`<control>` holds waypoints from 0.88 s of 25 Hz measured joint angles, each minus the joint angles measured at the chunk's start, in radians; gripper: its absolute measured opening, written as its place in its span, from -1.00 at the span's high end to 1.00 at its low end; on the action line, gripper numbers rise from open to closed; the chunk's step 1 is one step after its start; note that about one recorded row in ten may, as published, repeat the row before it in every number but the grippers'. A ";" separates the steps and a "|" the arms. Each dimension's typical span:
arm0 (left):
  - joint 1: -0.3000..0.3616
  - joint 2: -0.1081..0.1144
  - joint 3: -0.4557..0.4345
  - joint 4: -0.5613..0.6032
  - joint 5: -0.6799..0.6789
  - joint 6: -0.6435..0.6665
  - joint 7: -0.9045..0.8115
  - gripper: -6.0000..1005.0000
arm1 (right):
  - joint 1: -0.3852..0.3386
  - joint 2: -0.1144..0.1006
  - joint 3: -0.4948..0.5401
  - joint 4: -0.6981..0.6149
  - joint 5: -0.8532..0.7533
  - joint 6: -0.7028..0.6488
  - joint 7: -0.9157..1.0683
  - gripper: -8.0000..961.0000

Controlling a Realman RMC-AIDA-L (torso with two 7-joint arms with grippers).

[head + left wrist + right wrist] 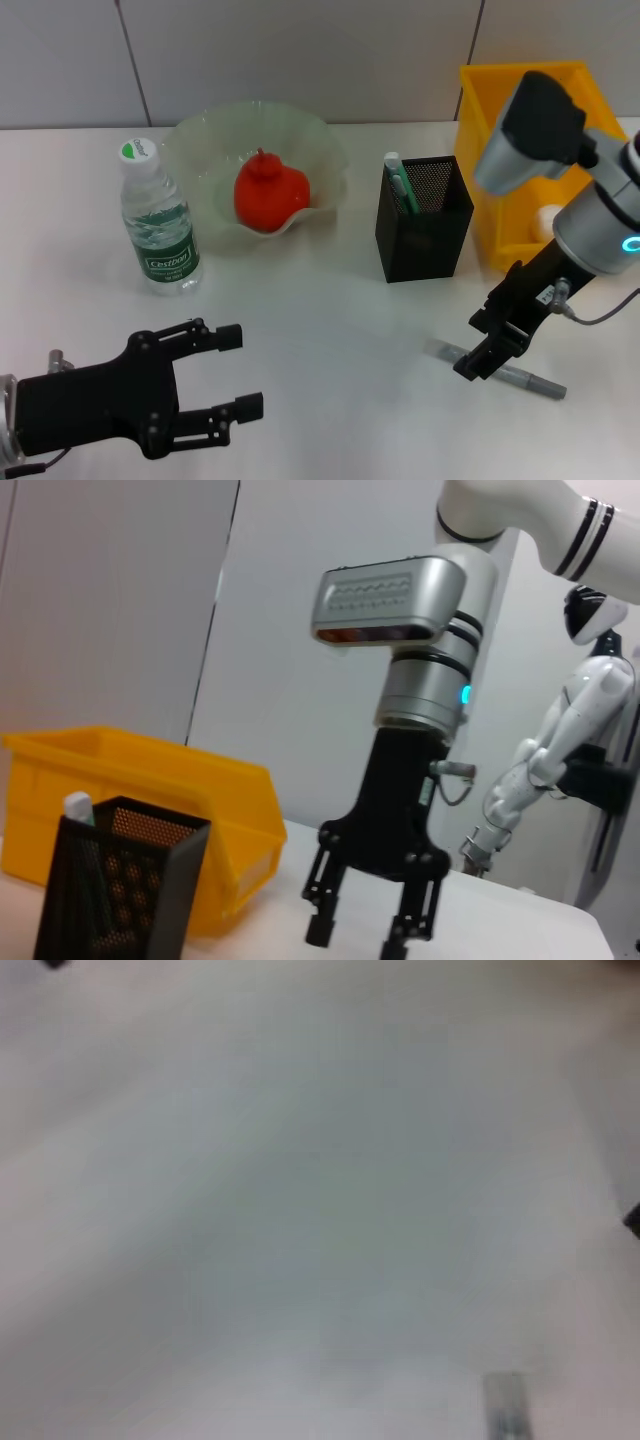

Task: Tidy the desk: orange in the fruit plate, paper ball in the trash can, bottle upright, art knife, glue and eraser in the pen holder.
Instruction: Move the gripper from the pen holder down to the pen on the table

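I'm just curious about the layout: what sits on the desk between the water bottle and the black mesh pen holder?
In the head view, the fruit plate with the orange in it sits between the bottle and the pen holder, slightly farther back.

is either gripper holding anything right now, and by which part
Nothing is held. The right gripper hangs open over the grey art knife lying on the white desk; the left gripper is open and empty.

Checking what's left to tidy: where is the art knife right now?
In the head view, the art knife lies flat on the desk, on the robot's right, in front of the pen holder, directly under the right gripper.
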 joint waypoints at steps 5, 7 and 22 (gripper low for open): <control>0.000 0.003 0.003 -0.001 0.029 0.013 0.007 -0.62 | 0.024 0.001 -0.018 0.067 -0.015 0.050 -0.001 -0.45; -0.001 0.004 0.001 -0.001 0.046 0.014 0.007 -0.62 | 0.036 0.001 -0.019 0.091 -0.017 0.061 -0.002 -0.45; 0.002 0.006 -0.011 0.003 0.119 0.014 0.022 -0.62 | 0.051 0.006 -0.116 0.149 -0.019 0.143 0.009 -0.44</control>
